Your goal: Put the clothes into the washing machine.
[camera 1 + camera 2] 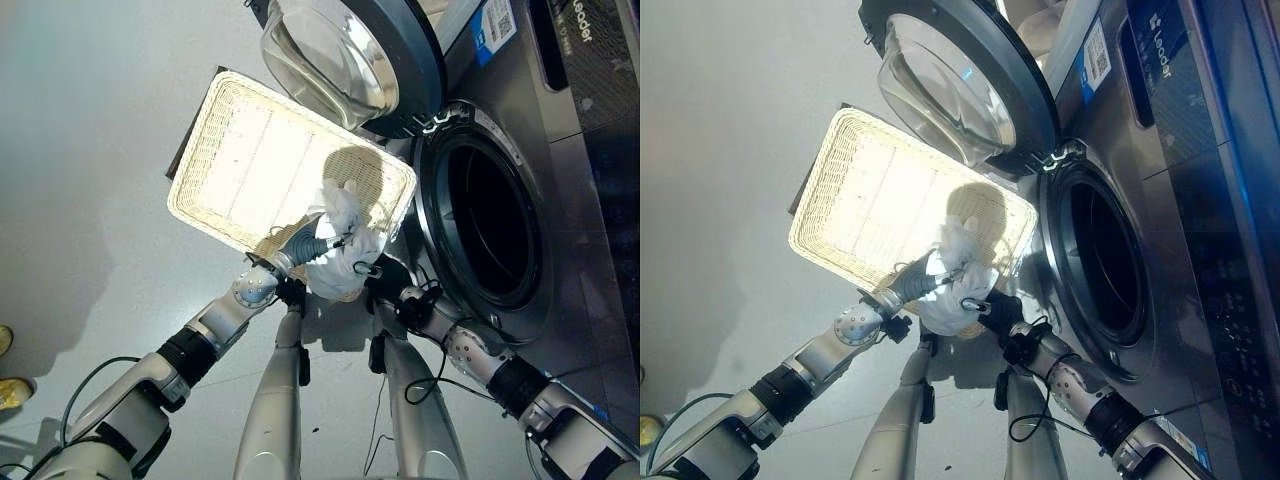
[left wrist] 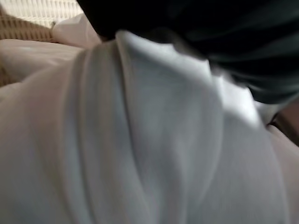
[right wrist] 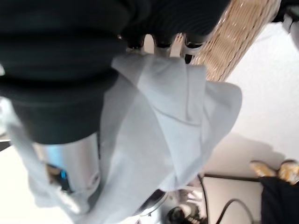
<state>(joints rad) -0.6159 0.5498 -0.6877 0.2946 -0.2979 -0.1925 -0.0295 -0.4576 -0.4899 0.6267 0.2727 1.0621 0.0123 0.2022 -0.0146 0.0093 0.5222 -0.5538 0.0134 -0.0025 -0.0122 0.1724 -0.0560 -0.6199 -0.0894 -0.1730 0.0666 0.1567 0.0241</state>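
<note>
A white garment (image 1: 338, 272) hangs bunched above the near corner of the flat wicker basket (image 1: 205, 125), lifted off it. My left hand (image 1: 308, 247) comes in from the lower left and pinches the garment's upper folds. My right hand (image 1: 383, 276) grips the same garment from the right, its fingers curled into the fabric. In the right wrist view the garment (image 3: 168, 121) drapes over that hand, and in the left wrist view it (image 2: 140, 140) lies right against the left hand's cover. The washing machine (image 1: 560, 150) stands just right of the hands, its drum opening (image 1: 495, 225) dark and its round door (image 1: 345, 55) swung open.
The open door hangs over the basket's far right corner. A person's yellow shoes (image 1: 12, 392) stand on the grey floor at the far left, and the shoes (image 3: 280, 170) also show in the right wrist view.
</note>
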